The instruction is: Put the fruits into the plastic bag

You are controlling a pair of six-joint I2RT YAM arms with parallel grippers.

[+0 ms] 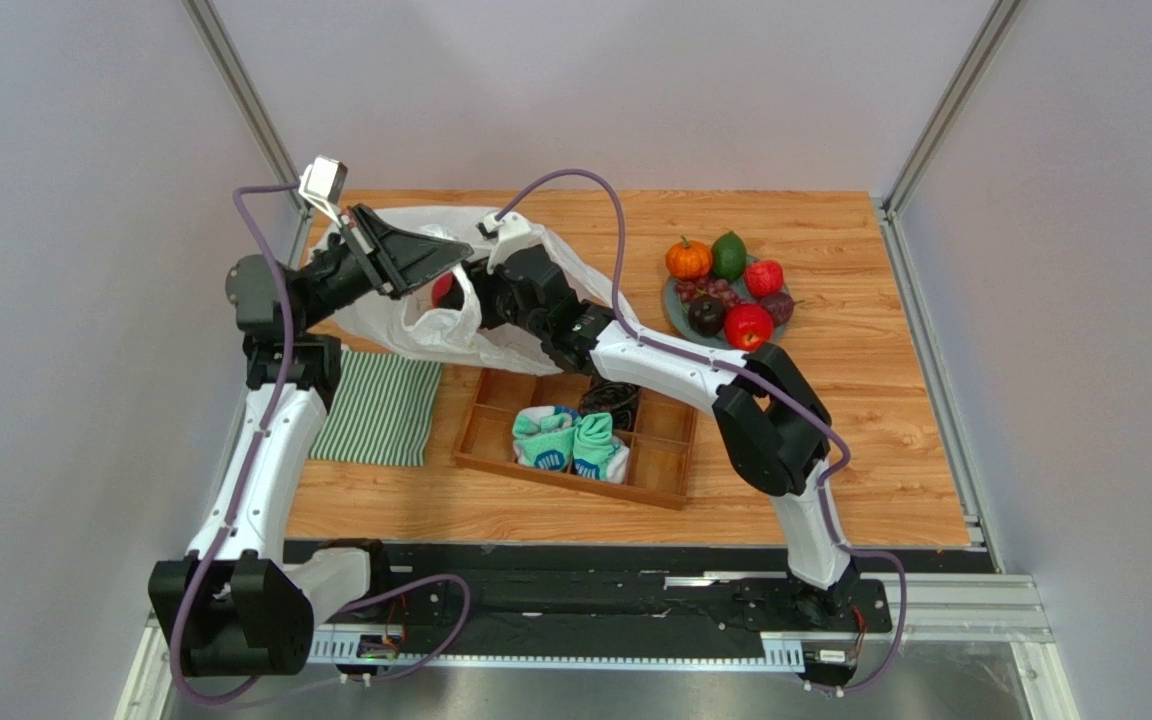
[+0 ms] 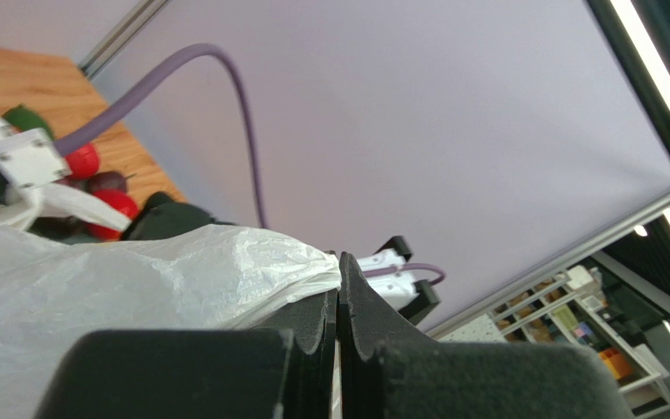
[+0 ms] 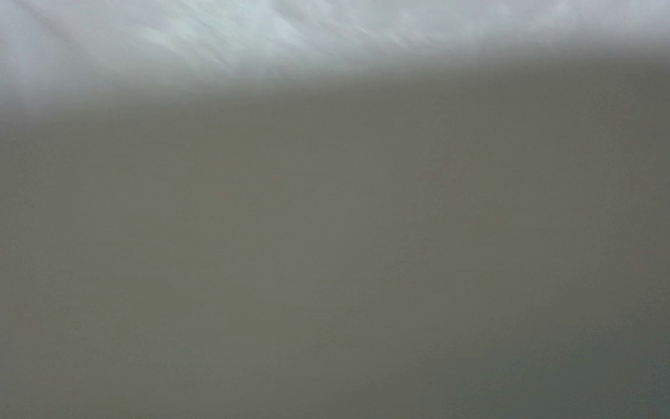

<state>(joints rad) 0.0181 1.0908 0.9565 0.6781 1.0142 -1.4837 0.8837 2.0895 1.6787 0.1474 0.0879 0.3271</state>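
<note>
The white plastic bag (image 1: pixel 387 323) lies at the back left of the table. My left gripper (image 1: pixel 440 258) is shut on its upper rim and holds the mouth up; the left wrist view shows the jaws closed on the crinkled film (image 2: pixel 225 271). My right gripper (image 1: pixel 462 300) reaches into the bag's mouth, with a red apple (image 1: pixel 443 288) at its fingertips. Whether it grips the apple is hidden, as the right wrist view shows only blurred bag film (image 3: pixel 330 35). An orange pumpkin (image 1: pixel 689 258), green avocado (image 1: pixel 728 255), two red apples (image 1: pixel 749 326), a dark purple fruit (image 1: pixel 707 314) and grapes lie on a grey plate (image 1: pixel 672 312).
A wooden compartment tray (image 1: pixel 492 435) at front centre holds teal socks (image 1: pixel 575 443) and a coiled black cable (image 1: pixel 608 398). A green-and-white striped cloth (image 1: pixel 379 408) lies left of it, under my left arm. The right arm's forearm crosses above the tray.
</note>
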